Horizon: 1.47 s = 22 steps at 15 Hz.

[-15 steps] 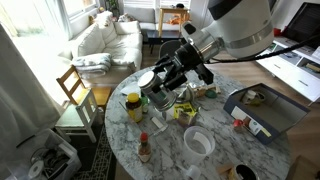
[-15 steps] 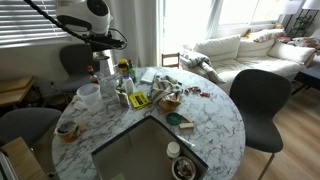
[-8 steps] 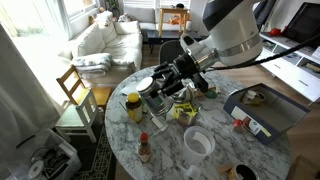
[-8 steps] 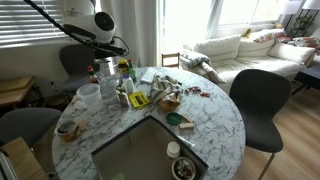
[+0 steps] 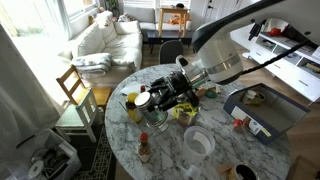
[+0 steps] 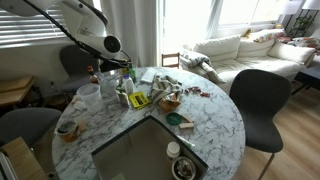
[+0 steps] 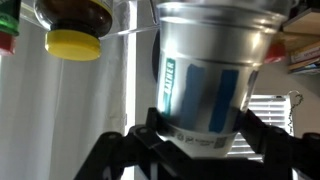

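Note:
A metallic cup [image 7: 205, 80] with a blue and white label fills the wrist view, and my gripper [image 7: 203, 130] is shut on it, one black finger pressed against each side near its base. In an exterior view the cup [image 5: 146, 100] is held tilted on its side well above the marble table [image 5: 175, 152], with the gripper [image 5: 160, 97] behind it. A brown jar with a yellow lid [image 5: 133, 105] stands right beside the cup; the jar [image 7: 73, 25] also shows in the wrist view. In an exterior view the gripper [image 6: 118, 72] hangs over the cluttered far side of the table.
A white cup [image 5: 199, 142], a red-capped bottle [image 5: 145, 148], a yellow packet [image 5: 185, 112] and a grey bin [image 5: 262, 112] crowd the table. A clear cup [image 6: 88, 95], a chair [image 6: 255, 100] and a sofa [image 6: 235, 48] stand around.
The arm has swung lower toward the table, and the gripper has come down with the cup next to the yellow-lidded jar. The grip has not changed.

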Motion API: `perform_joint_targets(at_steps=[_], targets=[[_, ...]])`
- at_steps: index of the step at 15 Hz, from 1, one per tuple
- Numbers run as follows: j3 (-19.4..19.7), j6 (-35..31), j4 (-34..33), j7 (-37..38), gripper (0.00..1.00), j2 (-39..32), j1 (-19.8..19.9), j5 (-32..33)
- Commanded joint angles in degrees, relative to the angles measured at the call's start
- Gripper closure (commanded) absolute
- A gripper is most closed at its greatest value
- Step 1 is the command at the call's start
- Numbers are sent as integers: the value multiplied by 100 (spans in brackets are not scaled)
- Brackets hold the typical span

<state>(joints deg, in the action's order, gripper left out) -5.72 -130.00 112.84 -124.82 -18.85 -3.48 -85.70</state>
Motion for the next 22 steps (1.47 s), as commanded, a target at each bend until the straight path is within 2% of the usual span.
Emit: perform_joint_targets(at_steps=[1,5,10,21,22], targets=[[42,173,-353,-559,44,-492,6,-320],[47,218,-618,-787,44,-840,8,-485],[55,668,-757,-645,44,-1136,42,-490],[165,996,-882,-493,44,-1396,60,-391],[172,978,-880,-493,16,-1394,53,-399]])
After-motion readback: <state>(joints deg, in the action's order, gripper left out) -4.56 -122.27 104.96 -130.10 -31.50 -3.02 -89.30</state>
